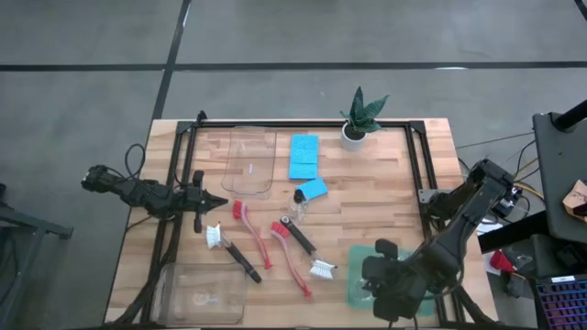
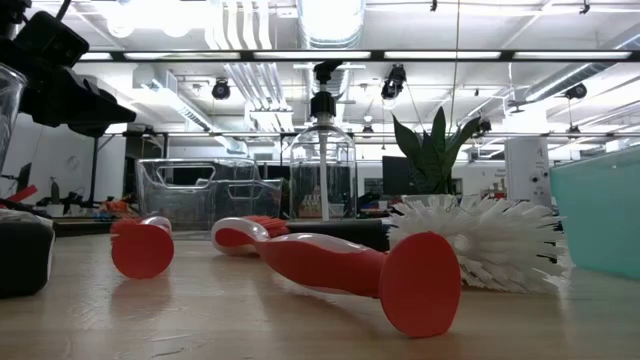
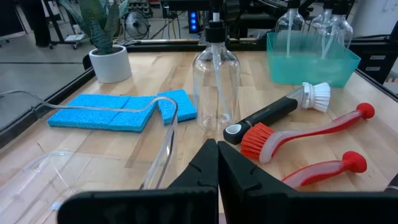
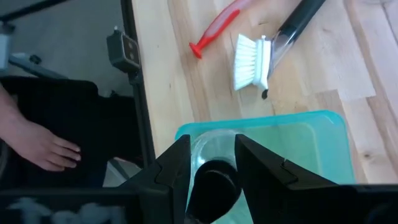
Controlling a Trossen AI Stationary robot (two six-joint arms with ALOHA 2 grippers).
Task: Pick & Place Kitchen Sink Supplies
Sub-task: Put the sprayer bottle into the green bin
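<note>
The right gripper (image 4: 211,165) sits at the lower right, fingers apart around a bottle (image 4: 214,177) over the green bin (image 4: 298,134). The left gripper (image 1: 209,199) waits at the left, fingers together.

dark jointed arms (black cables)

The wooden table (image 1: 385,179) carries three blue sponges (image 1: 304,156), dish brushes (image 1: 293,247), a clear bottle (image 1: 299,200), two clear trays (image 1: 249,160), a green bin (image 1: 358,275) and a potted plant (image 1: 356,124)
</note>
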